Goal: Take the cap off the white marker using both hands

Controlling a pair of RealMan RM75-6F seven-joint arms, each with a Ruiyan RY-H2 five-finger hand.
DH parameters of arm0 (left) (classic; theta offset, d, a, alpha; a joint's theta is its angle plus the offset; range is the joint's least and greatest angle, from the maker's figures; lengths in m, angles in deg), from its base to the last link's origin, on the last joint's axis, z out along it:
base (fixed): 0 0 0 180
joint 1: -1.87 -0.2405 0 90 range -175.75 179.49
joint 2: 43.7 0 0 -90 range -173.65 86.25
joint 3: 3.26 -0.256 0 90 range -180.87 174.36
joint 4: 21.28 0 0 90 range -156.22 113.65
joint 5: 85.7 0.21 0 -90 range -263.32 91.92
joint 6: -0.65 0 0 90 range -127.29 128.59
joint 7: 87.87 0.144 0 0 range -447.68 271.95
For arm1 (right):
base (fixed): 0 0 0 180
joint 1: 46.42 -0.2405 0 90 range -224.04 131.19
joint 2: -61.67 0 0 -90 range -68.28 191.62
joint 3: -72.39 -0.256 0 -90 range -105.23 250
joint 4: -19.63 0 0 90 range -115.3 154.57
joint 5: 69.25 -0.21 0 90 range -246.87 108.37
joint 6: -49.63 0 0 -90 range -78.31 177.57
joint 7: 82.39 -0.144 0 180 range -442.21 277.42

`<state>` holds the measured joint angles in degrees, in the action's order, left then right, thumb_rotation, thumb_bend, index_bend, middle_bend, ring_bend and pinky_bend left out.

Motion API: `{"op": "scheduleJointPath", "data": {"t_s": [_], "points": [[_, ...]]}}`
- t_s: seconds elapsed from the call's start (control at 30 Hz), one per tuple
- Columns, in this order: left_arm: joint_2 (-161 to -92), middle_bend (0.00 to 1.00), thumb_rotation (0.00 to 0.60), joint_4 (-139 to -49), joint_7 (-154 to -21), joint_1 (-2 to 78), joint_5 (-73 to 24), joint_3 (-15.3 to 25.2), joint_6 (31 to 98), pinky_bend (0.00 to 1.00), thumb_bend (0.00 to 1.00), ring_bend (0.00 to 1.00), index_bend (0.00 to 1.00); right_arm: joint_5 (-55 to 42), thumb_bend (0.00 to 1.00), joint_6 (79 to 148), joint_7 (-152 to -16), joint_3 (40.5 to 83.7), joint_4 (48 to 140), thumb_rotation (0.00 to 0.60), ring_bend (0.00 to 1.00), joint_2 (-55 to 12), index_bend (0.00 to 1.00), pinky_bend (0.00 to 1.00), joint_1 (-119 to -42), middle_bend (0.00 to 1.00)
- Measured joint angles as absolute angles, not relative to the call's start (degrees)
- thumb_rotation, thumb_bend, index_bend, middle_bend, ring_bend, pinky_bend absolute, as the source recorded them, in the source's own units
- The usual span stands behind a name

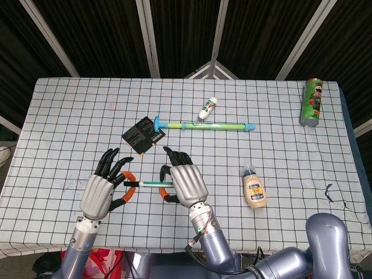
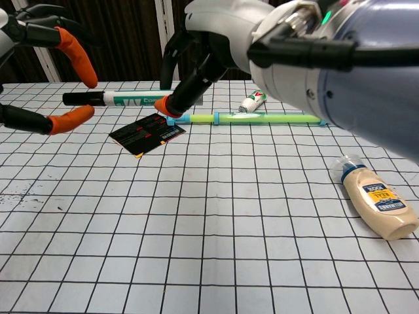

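White marker [image 2: 131, 99], one, held by right robot hand [image 1: 183, 181].

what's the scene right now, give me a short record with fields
marker: white marker held level above the table, black cap on, pointing to the left hand
right hand: right hand grips the marker barrel
left hand: left hand open, orange fingertips either side of the cap, not closed on it
table items: black card, green and blue tube, small white bottle, mayonnaise bottle lying down, green can lying down
task stage: cap not yet off
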<state>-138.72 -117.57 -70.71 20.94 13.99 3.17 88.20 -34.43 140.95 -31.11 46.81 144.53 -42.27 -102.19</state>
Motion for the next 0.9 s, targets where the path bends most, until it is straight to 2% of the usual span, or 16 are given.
{"op": "scheduleJointPath", "data": {"t_s": [0.9], "points": [[-139.30,0.25,0.600,-116.53,-72.17,20.63,13.79,2.91,89.71,0.02,0.47,0.00,0.59,-33.83,0.47,140.07,-33.96,47.68,145.03,0.600,0.12,-40.24,0.73,0.10,-100.92,0.07]]}}
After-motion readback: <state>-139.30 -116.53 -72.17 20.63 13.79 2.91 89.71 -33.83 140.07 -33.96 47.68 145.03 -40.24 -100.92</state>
